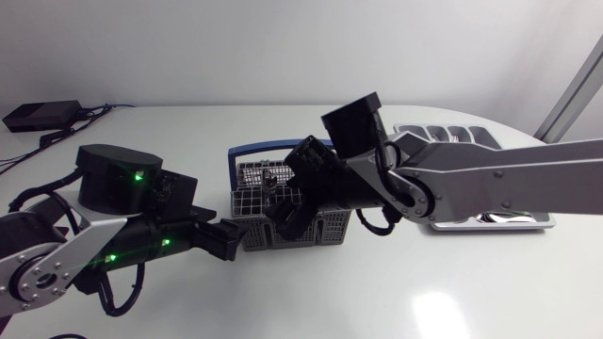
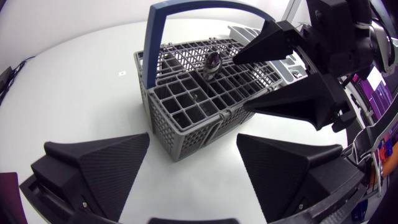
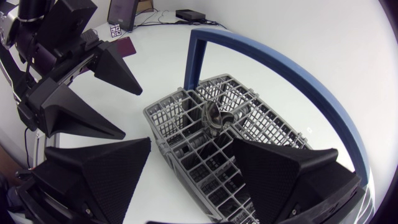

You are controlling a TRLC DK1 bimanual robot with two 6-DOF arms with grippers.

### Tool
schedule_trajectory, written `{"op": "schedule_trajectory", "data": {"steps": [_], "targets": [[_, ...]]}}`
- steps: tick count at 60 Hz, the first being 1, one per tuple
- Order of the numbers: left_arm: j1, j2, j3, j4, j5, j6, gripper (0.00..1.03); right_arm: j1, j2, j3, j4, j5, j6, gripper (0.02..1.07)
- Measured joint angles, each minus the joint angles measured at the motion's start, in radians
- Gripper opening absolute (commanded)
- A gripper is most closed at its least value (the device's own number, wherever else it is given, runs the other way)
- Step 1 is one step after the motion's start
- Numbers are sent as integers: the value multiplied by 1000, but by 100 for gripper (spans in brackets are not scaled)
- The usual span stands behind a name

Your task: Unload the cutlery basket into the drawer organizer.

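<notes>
My left claw [image 2: 193, 142], spread wide and empty, sits just short of the cutlery basket [image 2: 180, 127], where one metal utensil [image 3: 212, 116] stands yet to be lifted below my equally wide right claw [image 3: 191, 145], the drawer organizer [image 1: 441, 131] waiting beyond.

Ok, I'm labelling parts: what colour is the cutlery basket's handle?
The handle is blue, on a grey basket; it shows best in the right wrist view.

Ahead of my matte black right gripper [image 3: 191, 144] I see a grey lattice-grid basket [image 3: 205, 158] with a blue handle [image 3: 193, 59], on the white table [image 3: 155, 68].
</notes>
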Motion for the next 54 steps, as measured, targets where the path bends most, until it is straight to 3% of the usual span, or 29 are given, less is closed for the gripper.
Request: {"op": "schedule_trajectory", "data": {"steps": [23,41,48,54], "targets": [[4,3,-32,34,3,8,98,0,53,-4,115,102,0,91],[29,3,-34,35,23,30,98,-1,98,-3,148,108,0,91],[31,3,-34,40,26,30,98,-1,112,12,147,108,0,86],[42,3,-34,48,30,33,98,-1,120,19,157,107,0,75]]}}
